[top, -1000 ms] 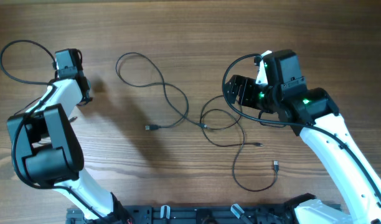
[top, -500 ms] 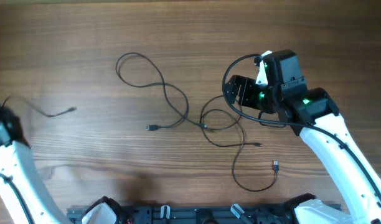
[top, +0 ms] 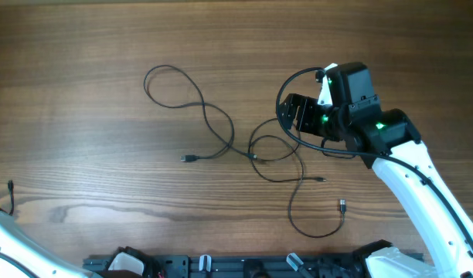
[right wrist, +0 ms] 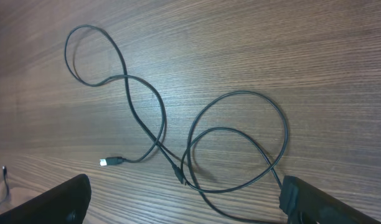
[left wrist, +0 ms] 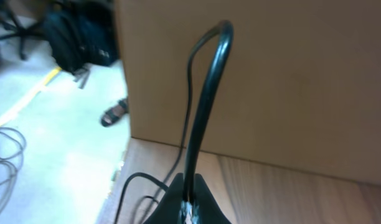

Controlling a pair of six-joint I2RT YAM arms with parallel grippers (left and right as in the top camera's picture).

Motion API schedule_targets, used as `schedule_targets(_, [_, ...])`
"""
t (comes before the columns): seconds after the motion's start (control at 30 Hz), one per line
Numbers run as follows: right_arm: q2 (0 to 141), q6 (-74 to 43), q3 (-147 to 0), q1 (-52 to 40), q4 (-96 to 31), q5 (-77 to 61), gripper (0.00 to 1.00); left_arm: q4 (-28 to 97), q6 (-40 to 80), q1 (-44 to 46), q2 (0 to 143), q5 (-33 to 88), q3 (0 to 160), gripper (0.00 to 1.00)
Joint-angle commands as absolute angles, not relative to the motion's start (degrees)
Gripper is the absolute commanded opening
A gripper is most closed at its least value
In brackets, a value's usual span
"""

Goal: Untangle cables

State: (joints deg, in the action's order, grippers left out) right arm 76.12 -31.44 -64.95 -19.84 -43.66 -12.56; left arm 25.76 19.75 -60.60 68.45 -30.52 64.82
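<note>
Two thin black cables lie crossed mid-table. One runs from a loop [top: 173, 83] [right wrist: 94, 59] to a plug [top: 187, 158] [right wrist: 111, 162]. The other coils in rings [top: 273, 148] [right wrist: 240, 140] and trails to a plug [top: 341, 205]. My right gripper [top: 297, 116] [right wrist: 190, 205] hovers above the rings, open wide, its fingers [right wrist: 60, 202] either side of the crossing with nothing between them. My left gripper [left wrist: 188, 208] is shut on a third cable [left wrist: 206, 93], which arches up from the jaws. In the overhead view only that cable's tip [top: 9, 188] and a bit of the left arm [top: 5, 247] show.
The left wrist view looks past the table's left edge [left wrist: 119, 180] to the floor, a brown board wall [left wrist: 271, 81], a dark bag [left wrist: 78, 37] and floor wires [left wrist: 4, 162]. A black rail [top: 244, 266] runs along the table's front edge.
My left arm swung from the far left of the table down and out past the front-left corner, dragging its cable along. The right arm and the two middle cables stayed put.
</note>
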Motion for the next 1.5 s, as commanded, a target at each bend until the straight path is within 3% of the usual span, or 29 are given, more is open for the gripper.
schedule_targets(0.0, [75.55,-31.03,-65.17,-19.64,-43.62,-11.84,1.00,25.56,21.54,-60.88,73.25,-18.92,64.95,0.04])
schedule_targets(0.03, [75.55,-31.03,-65.14,-19.64,-43.64,-11.84,0.99,25.56,21.58,-60.88,75.79,-17.17,64.95,0.04])
schedule_targets(0.07, [75.55,-31.00,-65.14,-19.64,-43.77,-11.84,0.99,25.58,21.71,-60.88,78.85,-17.15,64.95,0.14])
schedule_targets(0.1, [75.55,-31.00,-65.14,-19.64,-43.83,-11.84,1.00,25.61,21.78,-60.88,81.76,-17.15,64.95,0.57])
schedule_targets(0.13, [75.55,-30.98,-65.14,-19.64,-43.83,-11.84,0.99,25.89,23.14,-60.88,83.44,-17.12,64.95,0.92])
schedule_targets(0.17, [75.55,-30.98,-65.14,-19.64,-43.83,-11.84,0.99,26.39,24.80,-60.88,84.93,-16.58,64.95,1.00])
schedule_targets(0.33, [75.55,-31.05,-65.14,-19.64,-43.83,-11.86,0.99,26.41,24.91,-60.82,87.48,-6.22,64.95,1.00])
schedule_targets(0.43, [75.55,-31.03,-65.14,-19.64,-43.79,-11.84,1.00,25.71,23.44,-59.16,87.50,7.68,64.95,1.00])
schedule_targets(0.57, [75.55,-31.09,-65.14,-19.64,-43.79,-11.84,0.99,24.97,18.20,-50.17,87.50,18.52,64.95,1.00])
schedule_targets(0.73, [75.55,-31.09,-65.14,-19.64,-43.83,-11.86,0.99,25.74,16.58,-27.79,88.42,18.61,64.90,1.00])
schedule_targets(0.8, [75.55,-31.09,-65.14,-19.64,-43.83,-11.84,1.00,20.80,17.15,-14.85,93.03,18.31,64.90,1.00])
schedule_targets(0.9, [75.55,-31.09,-65.14,-19.64,-44.49,-11.84,1.00,12.49,15.68,-6.87,98.30,15.81,64.90,1.00])
schedule_targets(1.0, [75.55,-31.07,-65.12,-19.64,-44.97,-11.81,1.00,4.71,5.58,-0.78,101.43,15.49,64.90,1.00])
schedule_targets(1.47, [75.55,-31.09,-65.12,-19.64,-47.03,-11.84,1.00,3.86,-4.32,0.10,111.24,2.87,64.88,1.00])
